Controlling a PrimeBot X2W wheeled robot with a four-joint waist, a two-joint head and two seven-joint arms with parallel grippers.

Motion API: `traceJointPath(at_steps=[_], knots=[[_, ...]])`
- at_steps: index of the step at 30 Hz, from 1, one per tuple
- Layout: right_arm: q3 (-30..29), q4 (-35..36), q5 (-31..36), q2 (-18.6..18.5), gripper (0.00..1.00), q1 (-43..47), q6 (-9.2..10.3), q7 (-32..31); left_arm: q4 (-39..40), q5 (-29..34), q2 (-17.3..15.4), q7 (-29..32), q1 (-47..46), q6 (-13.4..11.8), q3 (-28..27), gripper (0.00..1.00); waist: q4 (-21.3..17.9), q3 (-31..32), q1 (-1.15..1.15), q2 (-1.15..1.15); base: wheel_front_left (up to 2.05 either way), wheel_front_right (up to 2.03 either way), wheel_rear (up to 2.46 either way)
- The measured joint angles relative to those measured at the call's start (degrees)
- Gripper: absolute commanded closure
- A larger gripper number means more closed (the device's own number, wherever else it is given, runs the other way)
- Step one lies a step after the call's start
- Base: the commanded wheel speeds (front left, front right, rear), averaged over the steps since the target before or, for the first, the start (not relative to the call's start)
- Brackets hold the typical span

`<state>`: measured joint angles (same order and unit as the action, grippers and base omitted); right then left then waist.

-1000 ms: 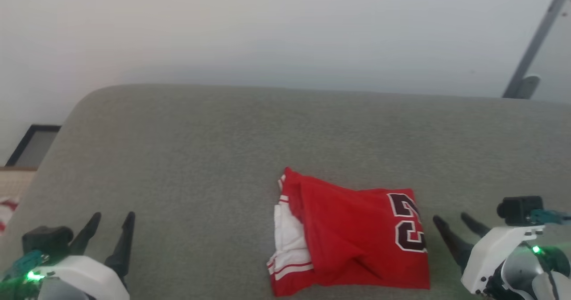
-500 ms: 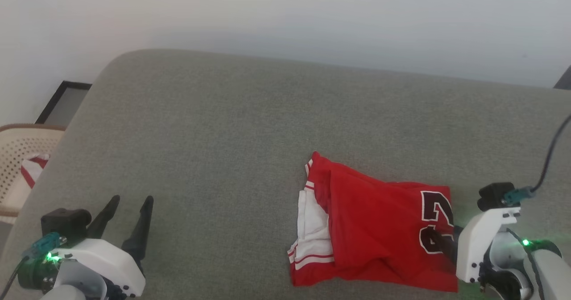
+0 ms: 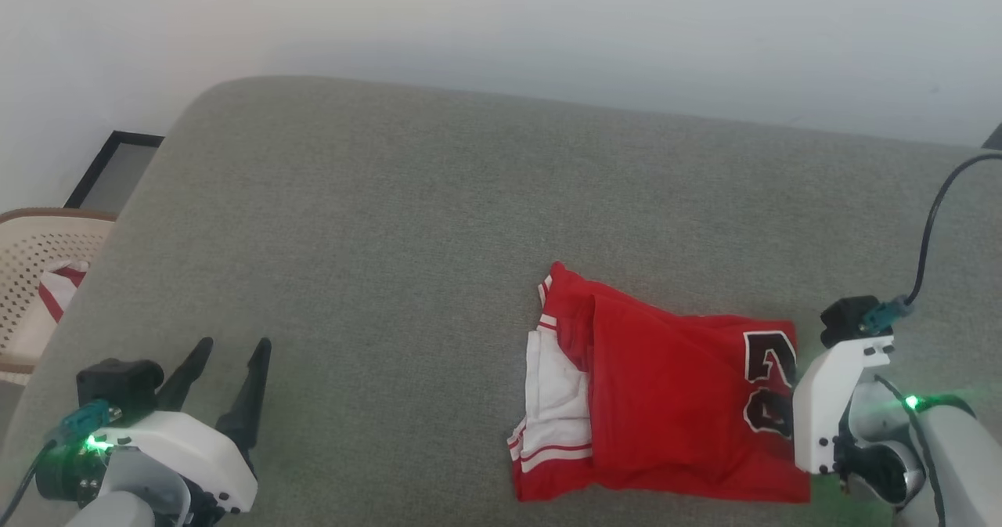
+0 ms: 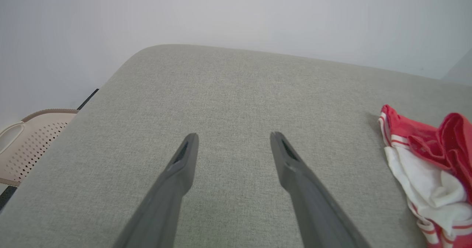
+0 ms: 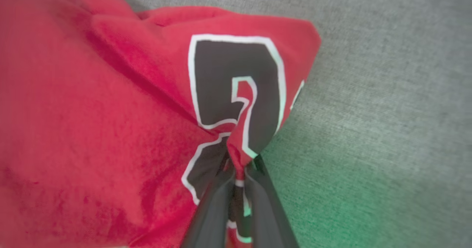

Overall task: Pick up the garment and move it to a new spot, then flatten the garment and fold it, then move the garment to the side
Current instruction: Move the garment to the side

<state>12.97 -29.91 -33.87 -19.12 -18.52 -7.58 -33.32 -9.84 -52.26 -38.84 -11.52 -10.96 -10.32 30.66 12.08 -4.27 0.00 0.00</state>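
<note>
**Right gripper pinches the red shirt at its numbered edge**

Just off the left edge of the grey cushion (image 3: 391,221) stands a cream perforated basket (image 3: 27,268) with a red-and-white cloth (image 3: 59,296) in it. Behind the basket, a dark frame (image 3: 109,171) lies by the cushion's rear left corner.

Over the cushion's front left corner hangs the left gripper (image 3: 235,344). Its two dark fingers are spread wide with nothing between them. In the left wrist view they point across bare grey fabric toward the cushion's far edge.

The shirt (image 3: 665,402) lies folded on the right half of the cushion, close to the front edge. White sleeve fabric and striped trim show at its left side and plain red cloth covers its middle. The dark, white-outlined number (image 5: 236,89) sits at its right side.

At that right side is the right gripper (image 5: 239,167), over the cushion's front right part. Its fingers are pressed together on a fold of the shirt at the lower part of the number. The cloth bunches up into a small peak where they grip. In the head view the white housing hides the fingertips.

A dark cable (image 3: 931,221) rises from the wrist, and green light tints the cushion beside it.
</note>
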Motion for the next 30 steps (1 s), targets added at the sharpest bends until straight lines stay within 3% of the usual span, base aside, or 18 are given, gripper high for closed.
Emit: traceJointPath(at_steps=[9, 21, 30], knots=[[-1.91, 2.24, 1.81, -2.2, 1.0, -1.86, 0.02, -1.31, -0.29, 0.33, -0.19, -0.33, -1.21, 0.4, 0.05, 0.0, -2.03, -0.3, 0.0, 0.0, 0.0, 0.0, 0.0], [-6.61, 4.6, 4.71, -10.89, 1.0, -5.65, 0.03, -2.94, -0.78, 2.74, 1.72, -0.59, -6.18, 1.59, 1.79, 0.0, -9.27, -2.93, 0.0, 0.0, 0.0, 0.0, 0.0], [-8.06, 1.02, 7.06, -16.53, 1.0, -12.07, 0.03, 0.87, -2.94, 4.81, 3.87, 0.08, -12.57, 3.39, 3.68, 0.0, -15.38, -6.49, 0.0, 0.0, 0.0, 0.0, 0.0]])
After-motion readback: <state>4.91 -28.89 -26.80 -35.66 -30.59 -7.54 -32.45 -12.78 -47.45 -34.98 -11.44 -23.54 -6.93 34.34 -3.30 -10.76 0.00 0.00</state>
